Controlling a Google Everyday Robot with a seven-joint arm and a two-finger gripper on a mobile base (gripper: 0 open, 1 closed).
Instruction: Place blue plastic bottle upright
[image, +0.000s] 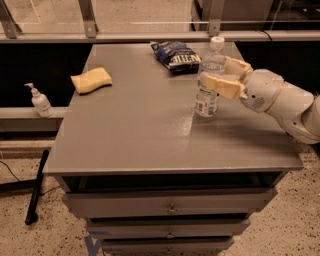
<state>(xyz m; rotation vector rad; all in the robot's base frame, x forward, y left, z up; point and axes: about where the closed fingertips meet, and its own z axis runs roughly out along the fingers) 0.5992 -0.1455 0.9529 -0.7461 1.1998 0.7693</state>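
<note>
Camera view looks down at a flat grey surface (135, 135) that tops a cabinet with grey metal drawers (170, 206) below its front edge. A clear, slim blue plastic bottle (206, 100) with a white screw cap and a white label printed in dark bluish ink stands upright on the right half of the surface, cap at the top. Its base is at the surface, though whether it bears its full weight there cannot be told.

From the right edge reaches a white, rounded robot arm (280, 97). Its end effector (215, 74), with two cream-coloured fingers (222, 86), sits at the bottle's upper body. One finger lies on the near side of the bottle and the other on the far side, both closed in against it, so the bottle is clasped between them.

A dark blue crinkled chip bag (176, 55) lies flat towards the back of the surface, just behind and to the left of the bottle and apart from it. A soft yellow sponge (91, 81) lies near the back left corner, well apart from the bottle. Off the surface, on a low ledge at the left, stands a small white pump-dispenser bottle (39, 100). A black pole (37, 187) lies on the speckled floor (30, 235) beside the cabinet.
</note>
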